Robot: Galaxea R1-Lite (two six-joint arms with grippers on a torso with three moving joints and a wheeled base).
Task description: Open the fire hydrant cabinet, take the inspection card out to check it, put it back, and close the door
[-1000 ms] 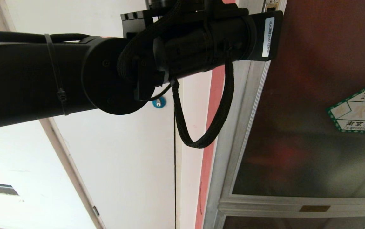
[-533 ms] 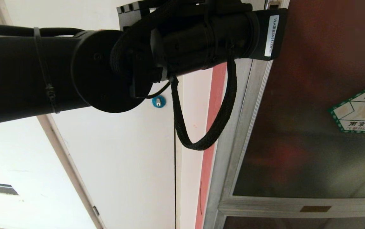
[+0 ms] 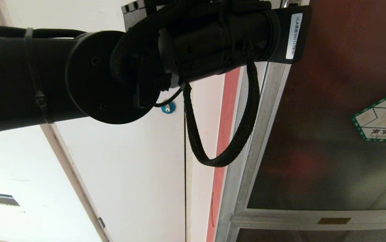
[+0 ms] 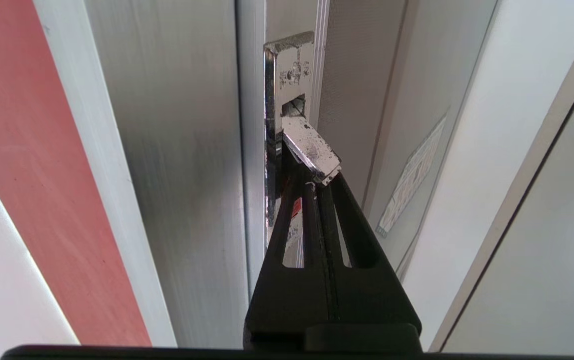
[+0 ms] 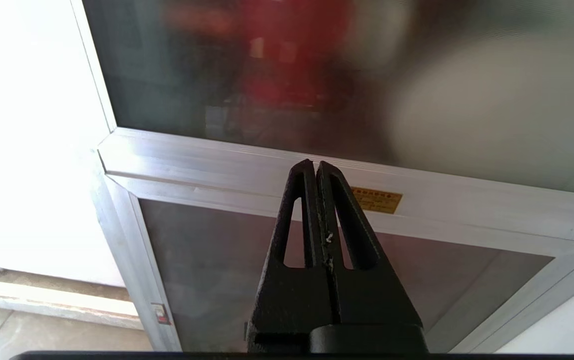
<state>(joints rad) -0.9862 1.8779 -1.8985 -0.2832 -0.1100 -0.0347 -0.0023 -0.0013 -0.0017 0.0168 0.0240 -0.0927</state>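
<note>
Left gripper [image 4: 316, 182], black fingers pressed together, tips tucked under the small chrome latch flap [image 4: 311, 150] on the tall aluminium-framed tinted-glass door [image 3: 330, 134]; latch straight ahead, door edge running upright. Right gripper [image 5: 316, 167] parked shut.

The white door [image 3: 129, 168] lies left of the fire hydrant cabinet [image 3: 330, 151].

White door [image 3: 129, 168], blue lock [image 3: 168, 108], perhaps round.
</note>
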